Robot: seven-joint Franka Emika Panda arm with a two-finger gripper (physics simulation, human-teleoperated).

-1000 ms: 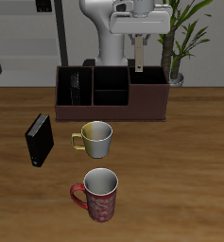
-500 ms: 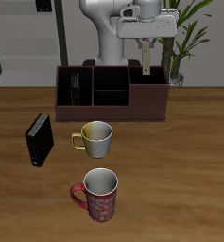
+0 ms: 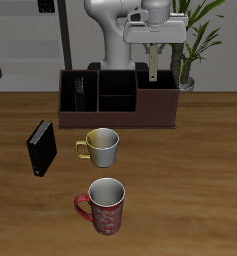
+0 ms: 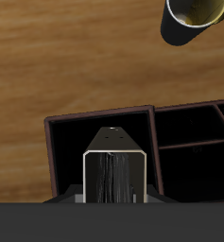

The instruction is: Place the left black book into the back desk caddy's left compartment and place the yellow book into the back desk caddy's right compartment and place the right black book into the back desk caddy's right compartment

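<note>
My gripper [image 3: 153,58] hangs over the back desk caddy [image 3: 120,118], shut on the yellow book [image 3: 153,70]. The book is held upright, and its lower end reaches to about the rim of the right compartment [image 3: 164,80]. In the wrist view the book's edge [image 4: 113,170] stands above that black-lined compartment [image 4: 66,151]. A black book [image 3: 85,90] stands in the left compartment at the caddy's other end. The right black book [image 3: 42,147] stands upright on the table, well in front of the caddy.
A pale yellow mug [image 3: 102,148] [image 4: 194,14] stands in front of the caddy's middle. A red patterned mug [image 3: 106,206] is nearer the table's front edge. A potted plant [image 3: 195,45] rises behind the caddy's end, close to my gripper.
My gripper has carried the yellow book a little sideways toward the plant end of the caddy. It has barely moved in the last half second.
</note>
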